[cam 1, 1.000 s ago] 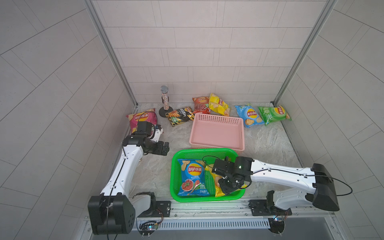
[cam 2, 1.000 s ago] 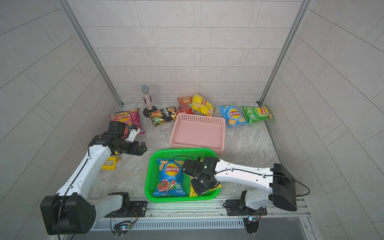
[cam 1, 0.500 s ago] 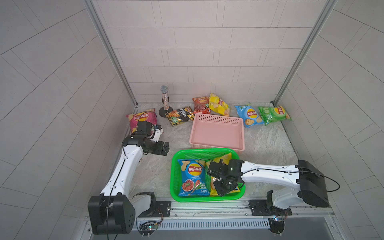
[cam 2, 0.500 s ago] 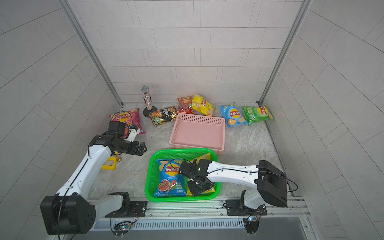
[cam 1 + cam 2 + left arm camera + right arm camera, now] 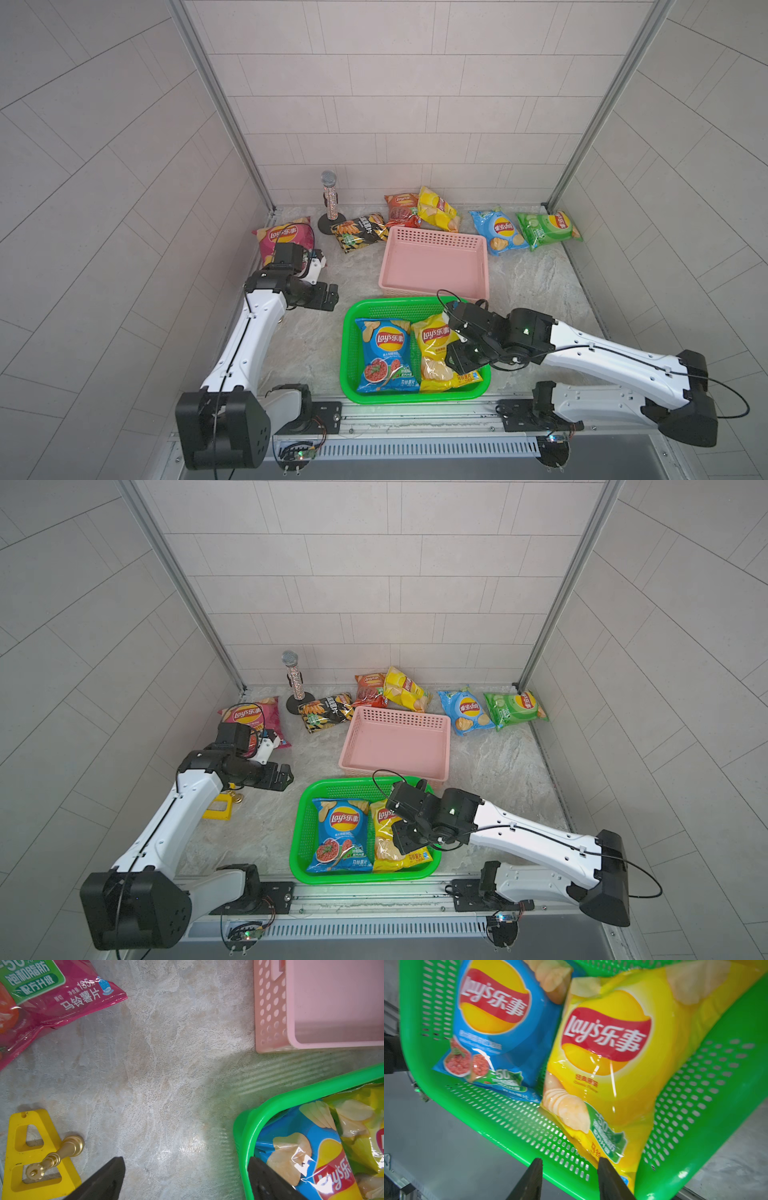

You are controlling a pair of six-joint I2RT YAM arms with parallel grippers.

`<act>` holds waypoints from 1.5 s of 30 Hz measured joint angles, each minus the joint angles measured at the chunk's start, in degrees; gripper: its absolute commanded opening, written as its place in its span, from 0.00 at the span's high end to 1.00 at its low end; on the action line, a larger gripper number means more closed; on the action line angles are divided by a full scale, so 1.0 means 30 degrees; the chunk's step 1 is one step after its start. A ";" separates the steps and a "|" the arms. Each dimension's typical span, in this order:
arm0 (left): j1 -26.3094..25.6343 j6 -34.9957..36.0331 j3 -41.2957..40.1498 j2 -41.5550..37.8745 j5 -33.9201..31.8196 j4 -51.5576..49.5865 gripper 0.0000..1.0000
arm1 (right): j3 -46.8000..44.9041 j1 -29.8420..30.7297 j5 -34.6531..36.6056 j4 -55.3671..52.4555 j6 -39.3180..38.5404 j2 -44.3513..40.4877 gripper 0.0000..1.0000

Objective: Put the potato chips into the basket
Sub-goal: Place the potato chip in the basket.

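A green basket (image 5: 347, 353) (image 5: 296, 837) stands at the table's front. In it lie a blue chips bag (image 5: 384, 353) (image 5: 492, 1022) and a yellow chips bag (image 5: 432, 345) (image 5: 612, 1053), side by side. My right gripper (image 5: 455, 345) (image 5: 569, 1160) hovers over the yellow bag's right edge, open, with only the basket wall between its fingers. Open too, my left gripper (image 5: 328, 293) (image 5: 187, 1161) hangs over bare table left of the basket, near a magenta bag (image 5: 282, 237) (image 5: 41, 997). Black (image 5: 359, 230), red (image 5: 401, 205), yellow (image 5: 438, 212), blue (image 5: 496, 230) and green (image 5: 546, 228) bags lie along the back.
An empty pink basket (image 5: 432, 235) sits just behind the green one. A glittery microphone (image 5: 330, 199) stands at the back left. A yellow flat piece with a brass fitting (image 5: 218, 808) (image 5: 31, 1157) lies under my left arm.
My right gripper swung left over the basket, then drew back to the right. The yellow bag now lies flat beside the blue one. The left arm has not moved.
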 measured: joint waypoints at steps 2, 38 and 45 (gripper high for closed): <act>0.0000 0.0000 0.0000 0.0000 0.0000 0.0007 0.00 | -0.0823 -0.0131 0.0146 -0.0095 0.0124 0.0138 0.52; 0.0000 -0.0015 -0.0007 -0.0087 -0.0299 0.0029 0.00 | 0.0612 -0.4488 -0.0284 0.2127 -0.1785 0.0160 0.52; 0.0000 -0.0015 0.0000 -0.0087 -0.0357 0.0036 0.00 | 0.0415 -0.4233 -0.1807 0.4728 -0.1821 0.2783 0.52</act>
